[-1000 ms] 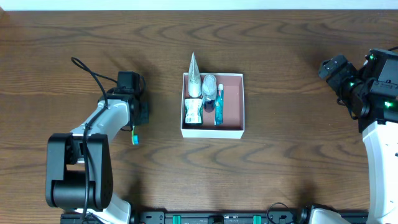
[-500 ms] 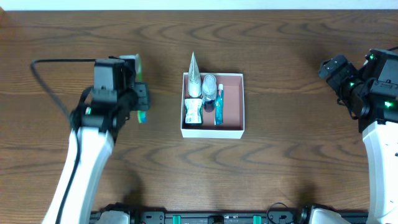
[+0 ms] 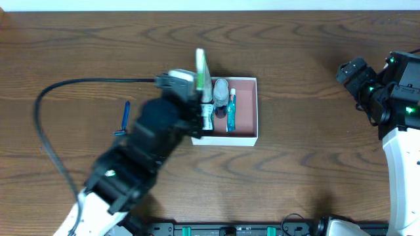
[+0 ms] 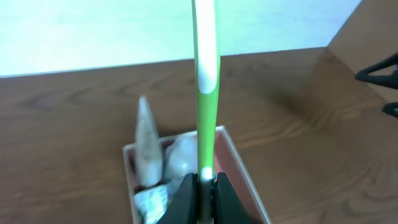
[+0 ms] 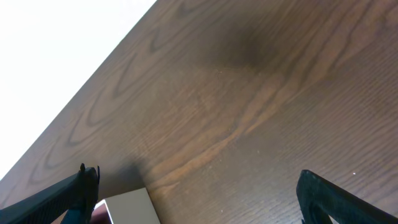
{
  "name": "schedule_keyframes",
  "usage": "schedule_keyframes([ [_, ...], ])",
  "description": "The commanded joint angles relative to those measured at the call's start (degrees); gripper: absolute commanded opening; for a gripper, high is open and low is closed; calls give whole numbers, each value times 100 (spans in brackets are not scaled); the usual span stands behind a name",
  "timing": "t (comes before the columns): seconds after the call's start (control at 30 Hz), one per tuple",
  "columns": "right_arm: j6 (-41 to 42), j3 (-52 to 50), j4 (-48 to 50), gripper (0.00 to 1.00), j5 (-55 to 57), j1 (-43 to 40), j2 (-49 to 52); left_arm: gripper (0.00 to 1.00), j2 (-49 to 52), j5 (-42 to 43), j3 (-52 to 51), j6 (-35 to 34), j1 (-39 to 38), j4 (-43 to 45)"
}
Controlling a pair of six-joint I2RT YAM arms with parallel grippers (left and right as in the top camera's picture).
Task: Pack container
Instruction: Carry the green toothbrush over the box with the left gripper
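The container is a square white-walled box with a reddish-brown floor at the table's middle. Its left half holds a silver tube, a clear bottle, a blue tube and a small green-and-white bottle. My left gripper is shut on a long green-and-white stick-like item and holds it above the container's left side. In the left wrist view the jaws pinch that item over the container. My right gripper is open and empty at the far right, its jaws wide apart.
A small blue item lies on the wood table left of the container. The left arm's black cable loops over the table's left side. A corner of the container shows in the right wrist view.
My left arm has swung from the table's left side rightward to the container, carrying the green-and-white item. The blue item stays on the table. The right arm has not moved.
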Motion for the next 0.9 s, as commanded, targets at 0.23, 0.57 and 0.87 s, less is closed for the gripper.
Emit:
schedule_keyframes([
  [0.23, -31, 35, -2, 99, 44, -17, -31, 6, 1827, -2343, 63, -138, -1593, 1233],
  [0.57, -31, 35, -2, 99, 44, -17, -31, 6, 3202, -2345, 63, -138, -1635, 1818],
  [0.87, -31, 35, -2, 99, 44, -17, -31, 6, 3856, -2339, 63, -776, -1434, 1941],
])
